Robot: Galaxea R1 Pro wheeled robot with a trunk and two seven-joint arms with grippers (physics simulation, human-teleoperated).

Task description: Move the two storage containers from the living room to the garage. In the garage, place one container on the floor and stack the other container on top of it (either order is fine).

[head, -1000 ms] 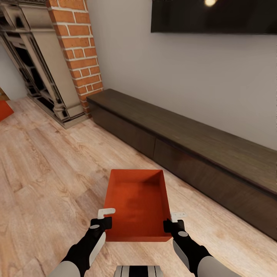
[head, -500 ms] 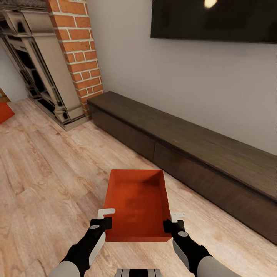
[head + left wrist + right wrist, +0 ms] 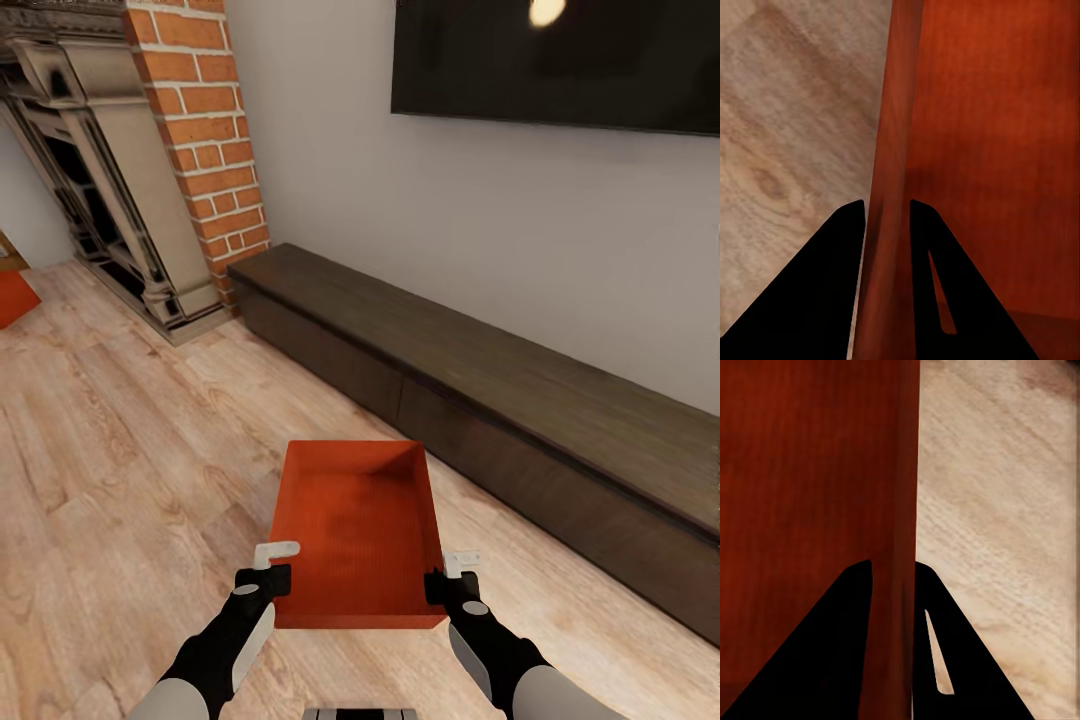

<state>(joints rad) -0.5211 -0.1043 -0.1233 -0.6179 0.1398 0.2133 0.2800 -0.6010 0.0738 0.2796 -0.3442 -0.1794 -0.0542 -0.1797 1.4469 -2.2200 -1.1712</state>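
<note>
Wood-plank floor (image 3: 120, 450) below; both fingers (image 3: 832, 300) clamp opposite side walls of storage container (image 3: 358, 530).

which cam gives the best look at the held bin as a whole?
Head view: the whole open-top storage container shows, with the left claw and right claw on its side walls. The left wrist view shows one wall edge-on between the fingers; the right wrist view likewise shows the opposite wall.

No lettering, label, brand mark or number can be read anywhere. The red bin (image 3: 358, 530) has plain walls, the black TV (image 3: 560, 60) shows only a light's glare, and the brick fireplace (image 3: 205, 140) and the long dark bench (image 3: 480, 370) carry no signs.
</note>
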